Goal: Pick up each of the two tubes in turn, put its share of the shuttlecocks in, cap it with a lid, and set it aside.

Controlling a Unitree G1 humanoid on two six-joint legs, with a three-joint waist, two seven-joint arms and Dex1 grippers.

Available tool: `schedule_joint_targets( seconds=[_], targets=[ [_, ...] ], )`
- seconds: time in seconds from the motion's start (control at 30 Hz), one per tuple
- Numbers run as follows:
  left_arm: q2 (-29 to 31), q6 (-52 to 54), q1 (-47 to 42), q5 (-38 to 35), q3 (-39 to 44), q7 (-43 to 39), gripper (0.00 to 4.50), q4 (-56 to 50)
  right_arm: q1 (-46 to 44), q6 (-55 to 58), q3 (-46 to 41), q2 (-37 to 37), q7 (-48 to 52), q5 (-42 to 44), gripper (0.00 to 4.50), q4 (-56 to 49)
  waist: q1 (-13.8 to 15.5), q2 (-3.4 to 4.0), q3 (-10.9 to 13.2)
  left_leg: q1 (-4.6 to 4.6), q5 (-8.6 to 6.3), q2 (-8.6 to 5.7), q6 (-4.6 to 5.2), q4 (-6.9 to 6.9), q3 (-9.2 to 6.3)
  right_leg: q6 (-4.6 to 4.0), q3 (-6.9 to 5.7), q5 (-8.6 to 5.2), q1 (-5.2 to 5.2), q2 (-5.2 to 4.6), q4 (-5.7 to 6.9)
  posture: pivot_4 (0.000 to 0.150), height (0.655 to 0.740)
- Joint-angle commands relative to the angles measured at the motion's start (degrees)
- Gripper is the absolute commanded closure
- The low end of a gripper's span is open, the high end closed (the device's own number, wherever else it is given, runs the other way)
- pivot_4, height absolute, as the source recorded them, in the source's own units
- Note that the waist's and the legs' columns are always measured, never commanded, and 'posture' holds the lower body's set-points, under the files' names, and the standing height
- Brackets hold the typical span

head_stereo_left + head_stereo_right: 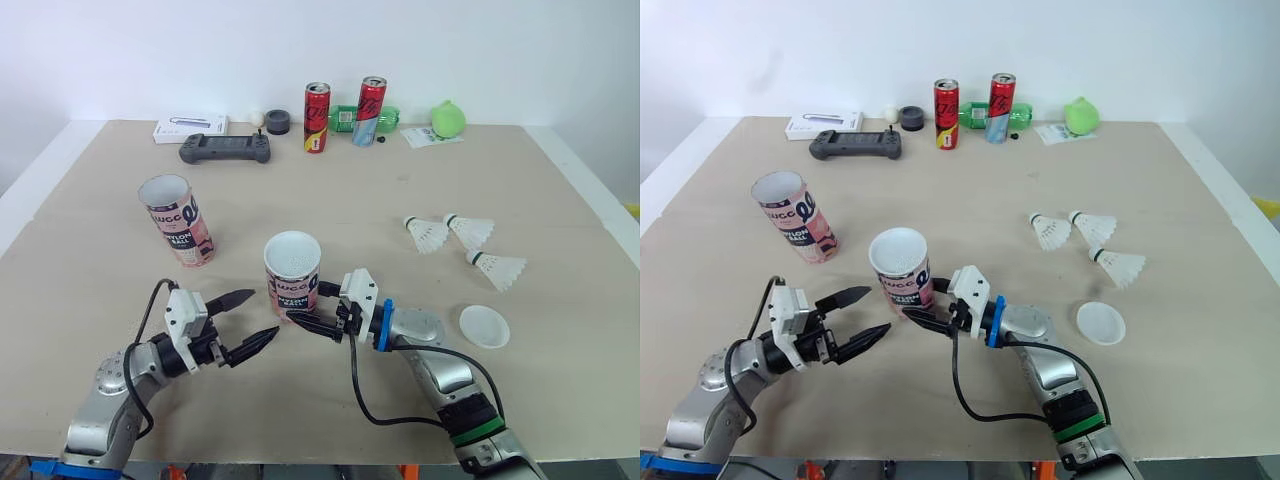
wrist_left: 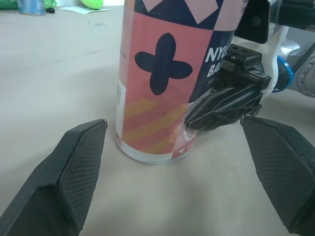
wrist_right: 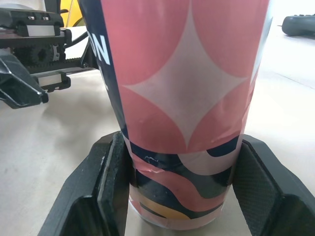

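A pink and navy tube with a white top stands upright at the table's front centre. My right gripper is shut on its base, a finger pressed to each side. My left gripper is open just to the left of this tube, apart from it, with nothing between its fingers. A second tube, open at the top, stands further back on the left. Three white shuttlecocks lie on the right. A white lid lies in front of them.
Along the table's far edge stand two drink cans, a grey game controller, a white box, a green bottle and a green object. The table's front edge lies just below both arms.
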Motion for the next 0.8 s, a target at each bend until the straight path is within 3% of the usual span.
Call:
schedule_joint_targets(
  seconds=[0.03, 0.23, 0.4, 0.63, 0.8],
  targets=[
    [0.9, 0.1, -2.9, -0.2, 0.6, 0.7, 0.00, -3.7, 3.1, 3.0, -2.1, -2.4, -0.1, 2.8, 1.68, -9.0, 0.1, 0.00, 0.0, -0.01, 0.00, -0.01, 0.00, -0.01, 0.00, 0.01, 0.00, 0.00, 0.00, 0.00, 0.00, 0.150, 0.7400],
    [0.9, 8.8, -15.7, -0.9, -3.3, 2.7, 0.00, -4.1, 12.1, 13.6, -14.8, -6.8, -9.9, 10.3, 1.68, -26.0, 1.5, 0.00, 0.0, -0.18, 0.00, -0.09, -0.01, 0.13, -0.11, 0.21, -0.04, 0.10, -0.02, -0.03, -0.01, 0.150, 0.7400],
    [-4.5, 12.6, -28.0, 0.2, -9.1, 2.5, 0.00, 2.7, 19.9, 18.7, -32.0, -7.5, -21.1, 15.3, 1.68, -33.6, 1.8, 0.01, 0.0, -0.19, 0.00, -0.13, -0.02, 0.16, -0.11, 0.28, -0.04, 0.13, 0.01, -0.05, -0.01, 0.150, 0.7400],
    [-16.9, 10.4, -39.3, 2.8, -17.3, -1.6, 0.00, 14.9, 21.4, 15.4, -58.1, -7.1, -35.3, 20.5, 1.68, -26.1, 1.6, 0.02, 0.0, -0.25, -0.01, -0.22, 0.01, 0.24, -0.07, 0.27, 0.02, 0.13, 0.02, -0.08, -0.02, 0.150, 0.7400],
    [-24.8, 6.3, -42.0, 7.5, -23.0, -4.0, 0.00, 24.7, 21.1, 8.9, -64.0, -9.3, -36.4, 17.4, 1.68, -10.3, 1.5, 0.07, 0.0, -0.22, -0.01, -0.25, 0.02, 0.27, -0.05, 0.26, 0.07, 0.13, 0.10, -0.09, -0.04, 0.150, 0.7400]
  ],
)
